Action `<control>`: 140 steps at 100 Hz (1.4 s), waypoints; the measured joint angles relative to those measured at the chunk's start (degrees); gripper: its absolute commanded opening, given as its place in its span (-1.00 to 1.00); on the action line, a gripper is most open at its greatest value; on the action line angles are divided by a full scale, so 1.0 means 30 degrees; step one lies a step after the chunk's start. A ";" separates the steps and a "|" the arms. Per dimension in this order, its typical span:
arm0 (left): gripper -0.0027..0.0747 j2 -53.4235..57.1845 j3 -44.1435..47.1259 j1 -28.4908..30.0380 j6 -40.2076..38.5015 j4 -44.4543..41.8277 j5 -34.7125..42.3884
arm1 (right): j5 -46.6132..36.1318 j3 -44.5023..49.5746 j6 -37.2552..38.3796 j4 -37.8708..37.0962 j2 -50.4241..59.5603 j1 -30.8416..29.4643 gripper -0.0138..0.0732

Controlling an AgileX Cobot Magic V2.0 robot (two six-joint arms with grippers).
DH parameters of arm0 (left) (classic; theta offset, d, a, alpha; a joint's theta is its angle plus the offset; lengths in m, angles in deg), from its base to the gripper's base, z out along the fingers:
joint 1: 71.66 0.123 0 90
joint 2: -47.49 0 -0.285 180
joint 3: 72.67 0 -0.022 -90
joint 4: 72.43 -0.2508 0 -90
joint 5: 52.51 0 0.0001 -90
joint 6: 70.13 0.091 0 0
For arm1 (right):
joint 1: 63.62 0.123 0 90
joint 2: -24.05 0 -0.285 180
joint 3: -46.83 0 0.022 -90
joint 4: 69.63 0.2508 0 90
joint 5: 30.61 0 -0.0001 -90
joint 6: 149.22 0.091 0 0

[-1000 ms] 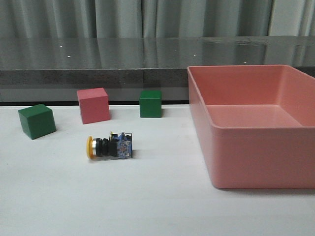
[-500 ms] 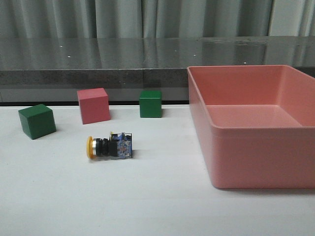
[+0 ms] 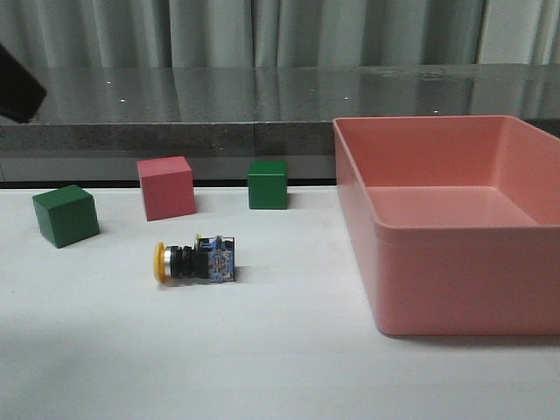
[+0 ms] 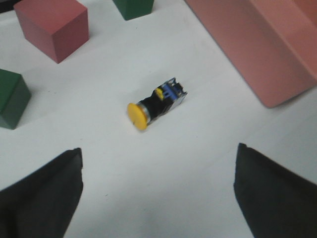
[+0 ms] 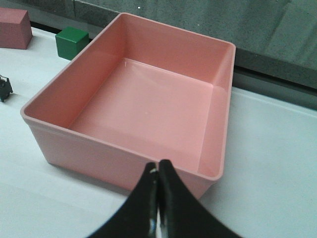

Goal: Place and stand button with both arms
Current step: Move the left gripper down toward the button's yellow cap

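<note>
The push-button (image 3: 194,262) lay on its side on the white tabletop (image 3: 262,350), out in the open between the cubes and the pink bin (image 3: 446,223), its yellow cap pointing toward the robot's left and its blue base block toward the bin, so that its long axis ran roughly across the table in the front view. The left pincer (image 4: 156,193) hung above it with its two fingers spread wide and nothing between them; seen from that wrist, the button (image 4: 156,101) sat ahead of the gap, lying at a slant to the line between the fingers. The right pincer (image 5: 158,198) hovered over the near wall of the pink bin (image 5: 133,106), its fingers pressed together and holding nothing, well apart from the button. The left arm (image 3: 17,83) looked plainly the nearer of the two. A pink cube (image 3: 165,187) and two green cubes (image 3: 65,214) (image 3: 267,184) stood behind, untouched.
</note>
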 measured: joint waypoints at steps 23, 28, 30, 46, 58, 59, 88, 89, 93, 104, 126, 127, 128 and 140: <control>0.68 -0.0826 -0.0038 0.0000 0.2621 0.2582 0.0187 | 0.0000 0.0000 0.0000 0.0000 0.0000 0.0000 -0.86; 0.66 -0.1195 -0.0038 -0.0039 0.5070 0.3528 0.0234 | 0.0000 0.0000 0.0000 0.0000 0.0000 0.0000 -0.86; 0.65 -0.1318 -0.0038 -0.0039 0.5786 0.4098 0.0234 | 0.0000 0.0000 0.0000 0.0000 0.0000 0.0000 -0.86; 0.61 -0.3476 -0.0077 -0.0039 1.5534 0.8805 -0.1717 | 0.0000 0.0000 0.0000 0.0000 0.0000 0.0000 -0.86; 0.61 -0.5849 -0.0621 -0.0112 1.9835 1.0637 -0.3709 | 0.0000 0.0000 0.0000 0.0000 0.0000 0.0000 -0.86; 0.61 -0.6167 -0.0761 -0.0112 2.0110 1.0638 -0.3907 | 0.0000 0.0000 0.0000 0.0000 0.0000 0.0000 -0.86; 0.61 -1.1825 -0.3835 -0.0112 2.1444 1.0792 -0.4911 | 0.0000 0.0000 0.0000 0.0000 0.0000 0.0000 -0.86; 0.61 -1.1992 -0.3874 -0.0112 2.1444 1.0792 -0.4911 | 0.0000 0.0000 0.0000 0.0000 0.0000 0.0000 -0.86; 0.61 -1.2343 -0.4033 -0.0112 2.1444 1.0838 -0.4961 | 0.0000 0.0000 0.0000 0.0000 0.0000 0.0000 -0.86; 0.61 -1.2934 -0.4145 -0.0112 2.2759 1.0838 -0.5046 | 0.0000 0.0000 0.0000 0.0000 0.0000 0.0000 -0.86; 0.61 -1.3804 -0.4243 -0.0112 2.7064 1.0795 -0.5301 | 0.0000 0.0000 0.0000 0.0000 0.0000 0.0000 -0.86; 0.61 -1.3825 -0.4239 -0.0112 2.7097 1.0795 -0.5301 | 0.0000 0.0000 0.0000 0.0000 0.0000 0.0000 -0.86; 0.61 -1.3886 -0.4239 -0.0112 2.7136 1.0795 -0.5301 | 0.0000 0.0000 0.0000 0.0000 0.0000 0.0000 -0.86; 0.61 -1.4169 -0.4252 -0.0112 2.7357 1.0834 -0.5301 | 0.0000 0.0000 0.0000 0.0000 0.0000 0.0000 -0.86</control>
